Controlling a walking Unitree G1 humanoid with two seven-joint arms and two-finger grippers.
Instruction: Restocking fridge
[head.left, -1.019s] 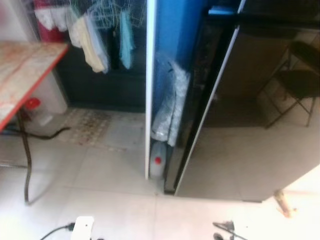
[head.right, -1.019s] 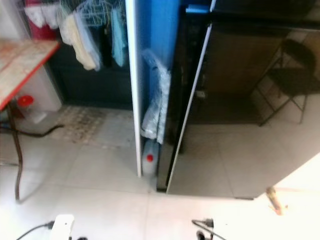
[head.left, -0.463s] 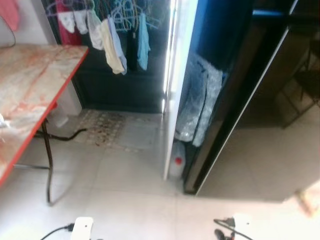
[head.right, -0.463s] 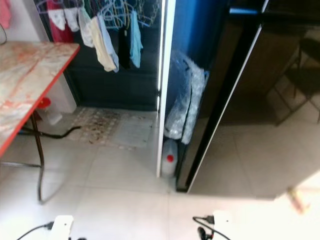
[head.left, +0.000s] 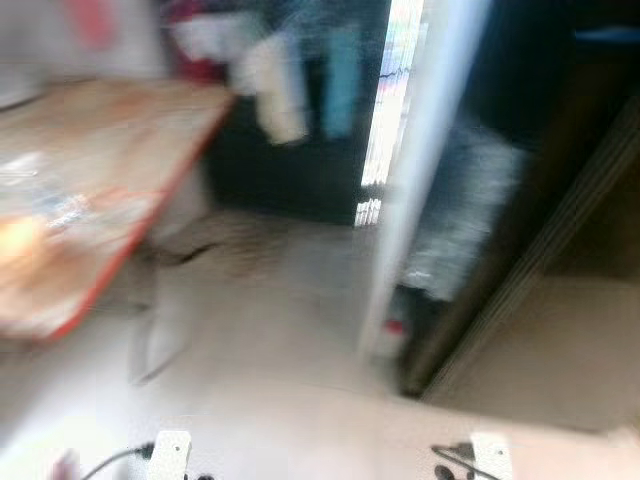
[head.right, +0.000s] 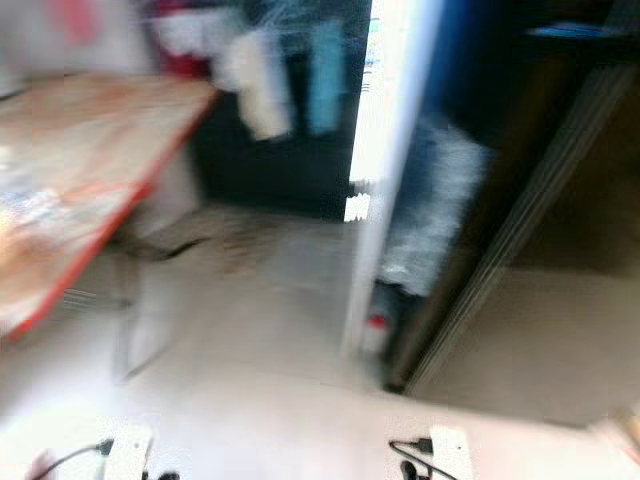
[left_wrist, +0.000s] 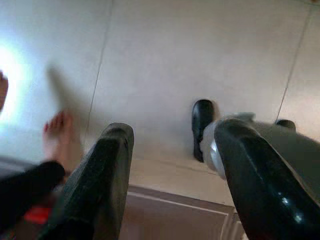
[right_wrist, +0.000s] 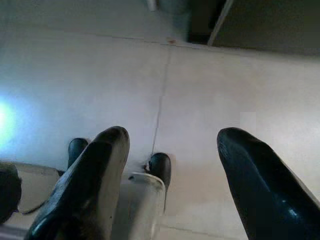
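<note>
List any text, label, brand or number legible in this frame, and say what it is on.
No text can be read in any view.
Items on the red-edged table: head views are motion-blurred; any print is unreadable.
Red-capped bottle on the floor by the white panel: too blurred to tell whether it has a label.
Left hand and right hand, both open over the tiled floor: no markings visible.

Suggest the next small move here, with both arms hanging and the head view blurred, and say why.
Probably finish turning toward the red-edged table and settle before reaching. The head views are smeared, and items on the table cannot be made out. The left end effector and right end effector both hang open over bare floor tiles, holding nothing to restock.
</note>
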